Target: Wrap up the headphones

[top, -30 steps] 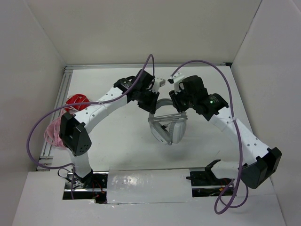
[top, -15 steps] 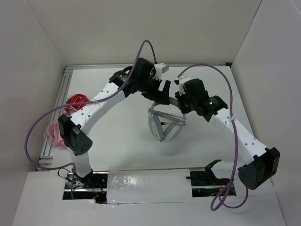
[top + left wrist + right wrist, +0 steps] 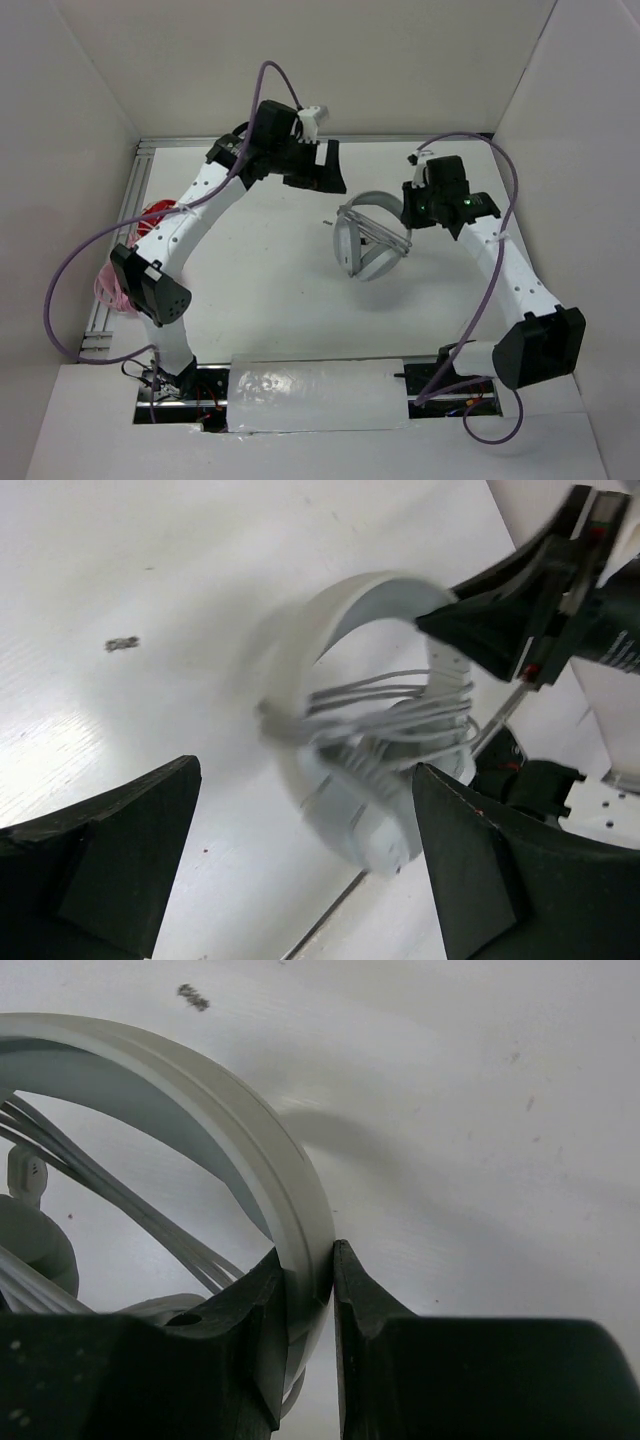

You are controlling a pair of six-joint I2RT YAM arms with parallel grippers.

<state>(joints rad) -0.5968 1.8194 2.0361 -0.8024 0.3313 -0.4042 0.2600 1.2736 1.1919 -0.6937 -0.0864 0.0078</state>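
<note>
Looking down from the top view, the headphones (image 3: 368,245) sit at mid-tabletop (image 3: 250,285), held by the right hand (image 3: 411,217); the left hand (image 3: 325,172) hangs apart from them. In the left wrist view, that hand's fingers (image 3: 100,850) are released and spread, and the cable (image 3: 400,715) is wound across the headphones. In the right wrist view, the right hand's tips are clenched on the headband (image 3: 200,1080).

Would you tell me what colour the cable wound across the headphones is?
The cable is light grey, clearest in the left wrist view.
</note>
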